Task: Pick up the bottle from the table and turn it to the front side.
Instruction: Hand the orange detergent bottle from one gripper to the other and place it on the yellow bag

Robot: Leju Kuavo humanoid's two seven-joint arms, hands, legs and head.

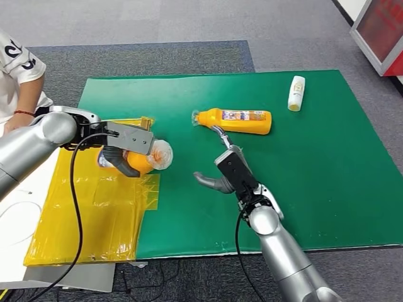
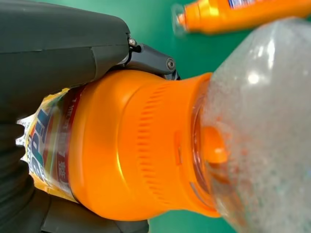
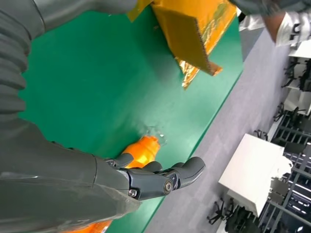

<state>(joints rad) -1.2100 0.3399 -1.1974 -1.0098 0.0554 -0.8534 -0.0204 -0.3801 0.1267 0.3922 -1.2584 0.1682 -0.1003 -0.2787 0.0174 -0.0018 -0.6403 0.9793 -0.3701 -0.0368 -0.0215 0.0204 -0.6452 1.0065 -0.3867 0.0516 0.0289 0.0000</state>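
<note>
Left hand grips an orange bottle over the yellow sheet; right hand hovers open-fingered near a 2nd bottle

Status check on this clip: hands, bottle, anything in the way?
Left hand grips orange bottle over the yellow sheet. Right hand open, fingers spread, beside second orange bottle lying on green mat. Nothing in the way.

green mat covers table | yellow sheet overlaps mat's left edge | second orange bottle lies flat mid-mat | white bottle lies far right | person at far left
</note>
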